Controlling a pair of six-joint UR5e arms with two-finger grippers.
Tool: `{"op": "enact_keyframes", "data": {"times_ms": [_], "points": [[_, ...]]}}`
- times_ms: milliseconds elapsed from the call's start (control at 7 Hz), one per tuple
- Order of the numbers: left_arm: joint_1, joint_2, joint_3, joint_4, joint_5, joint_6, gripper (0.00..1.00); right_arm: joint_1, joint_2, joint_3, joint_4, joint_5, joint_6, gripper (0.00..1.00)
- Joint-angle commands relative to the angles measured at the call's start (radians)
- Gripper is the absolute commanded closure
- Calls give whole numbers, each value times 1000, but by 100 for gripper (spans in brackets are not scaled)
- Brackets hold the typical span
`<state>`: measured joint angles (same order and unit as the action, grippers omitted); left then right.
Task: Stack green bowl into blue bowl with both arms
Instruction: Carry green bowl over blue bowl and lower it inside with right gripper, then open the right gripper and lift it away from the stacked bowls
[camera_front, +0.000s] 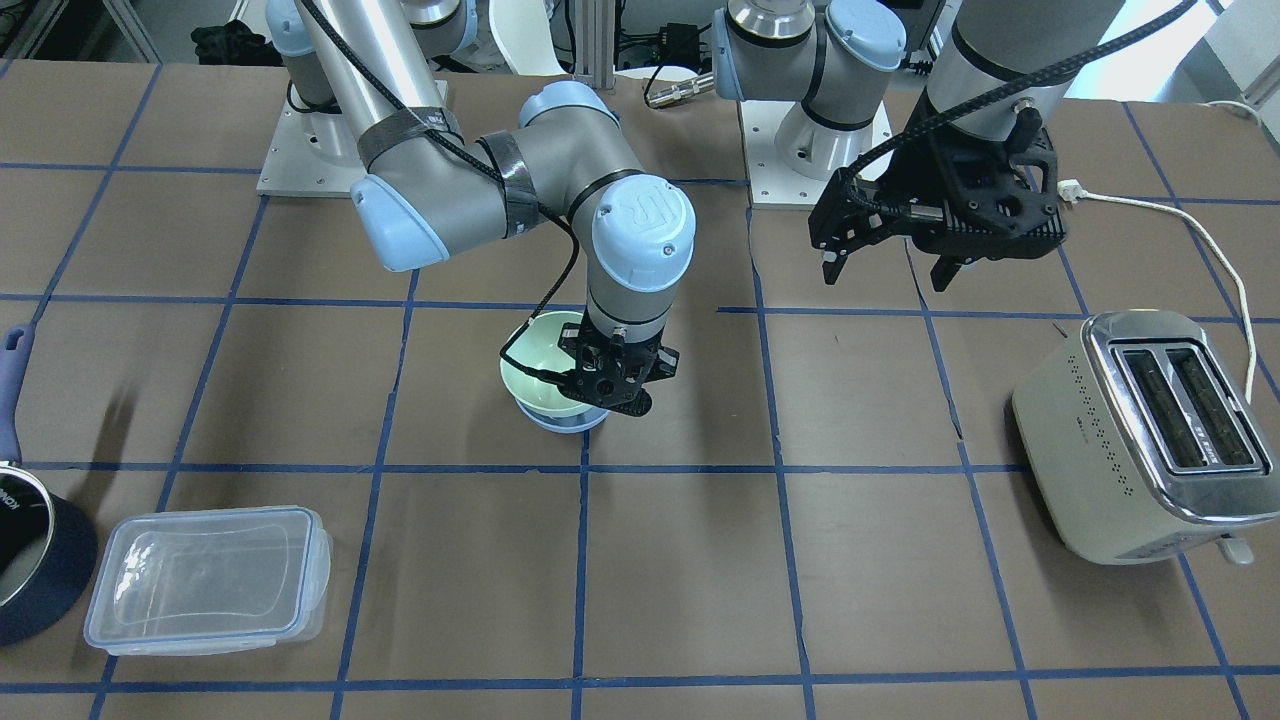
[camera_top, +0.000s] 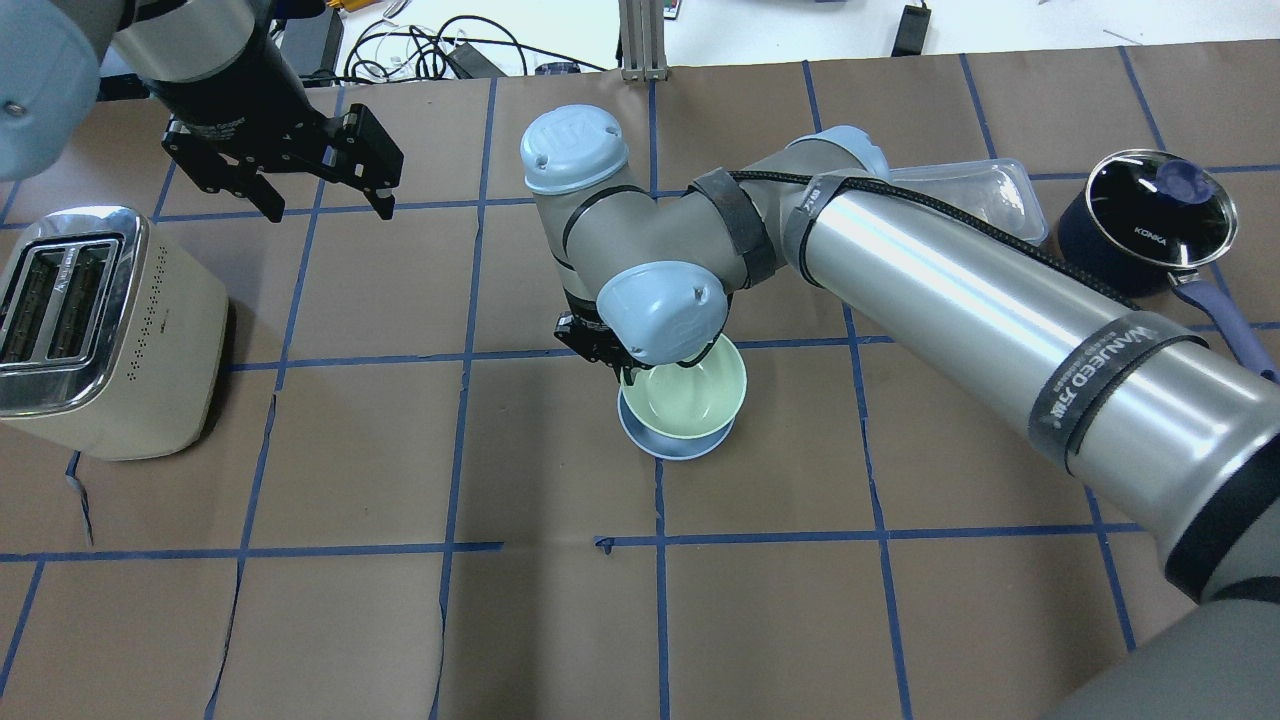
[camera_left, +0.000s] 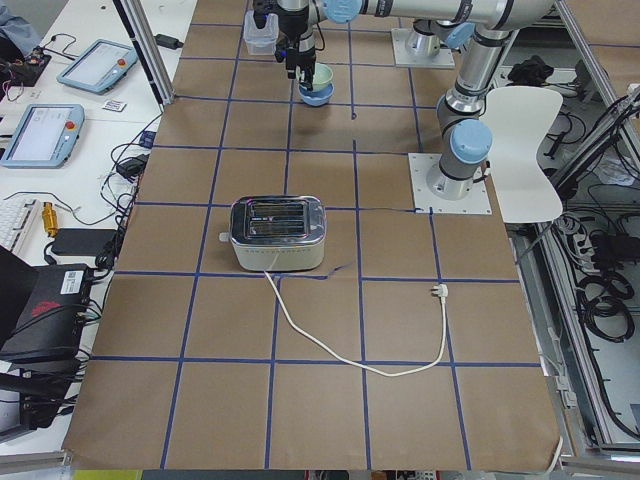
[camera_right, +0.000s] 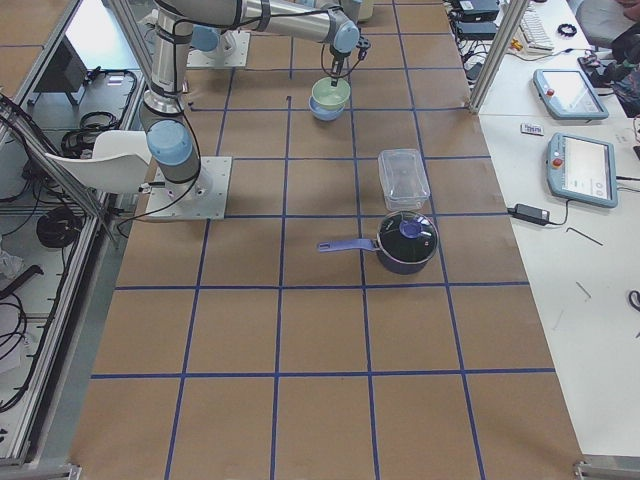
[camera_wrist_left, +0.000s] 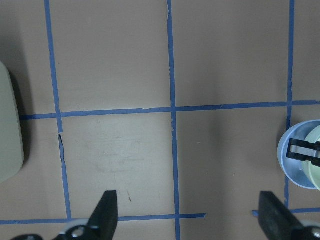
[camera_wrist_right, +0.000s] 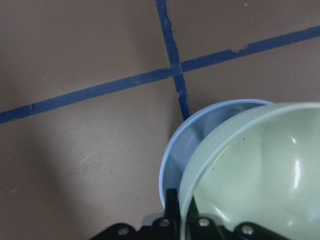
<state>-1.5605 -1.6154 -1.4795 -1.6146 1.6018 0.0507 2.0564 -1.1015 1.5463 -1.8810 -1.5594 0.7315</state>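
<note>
The green bowl (camera_front: 540, 362) sits tilted inside the blue bowl (camera_front: 562, 422) near the table's middle. Both show in the overhead view, green (camera_top: 688, 395) over blue (camera_top: 668, 446). My right gripper (camera_front: 608, 388) is shut on the green bowl's rim. In the right wrist view the green rim (camera_wrist_right: 260, 170) runs between the fingers at the bottom edge, with the blue bowl (camera_wrist_right: 172, 160) beneath. My left gripper (camera_front: 885, 275) is open and empty, raised above the table well away from the bowls. Its wrist view shows its fingers wide apart and the blue bowl (camera_wrist_left: 295, 160) at the right edge.
A cream toaster (camera_front: 1140, 440) stands on my left side, its white cable (camera_front: 1205, 240) trailing towards the robot's base. A clear plastic container (camera_front: 210, 575) and a dark navy pot (camera_front: 35, 565) with a handle lie on my right side.
</note>
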Motion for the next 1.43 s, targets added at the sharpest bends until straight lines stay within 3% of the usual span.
{"op": "enact_keyframes", "data": {"times_ms": [0, 143, 429, 714, 1000, 1286], "points": [[-3, 0, -1, -1, -6, 3, 0, 11, 11, 0, -1, 1, -10, 75], [2, 0, -1, -1, -5, 3, 0, 10, 14, 6, -6, -13, -18, 1], [2, 0, -1, -1, -8, 3, 0, -8, 2, -5, 3, -11, -34, 0], [2, 0, -1, -1, -8, 3, 0, -108, -67, -37, 31, -14, -73, 0], [3, 0, -2, -1, -6, 5, 0, -252, -144, -31, 88, -8, -308, 0], [3, 0, -1, -1, -9, 3, 0, -338, -222, -29, 118, -14, -394, 0]]}}
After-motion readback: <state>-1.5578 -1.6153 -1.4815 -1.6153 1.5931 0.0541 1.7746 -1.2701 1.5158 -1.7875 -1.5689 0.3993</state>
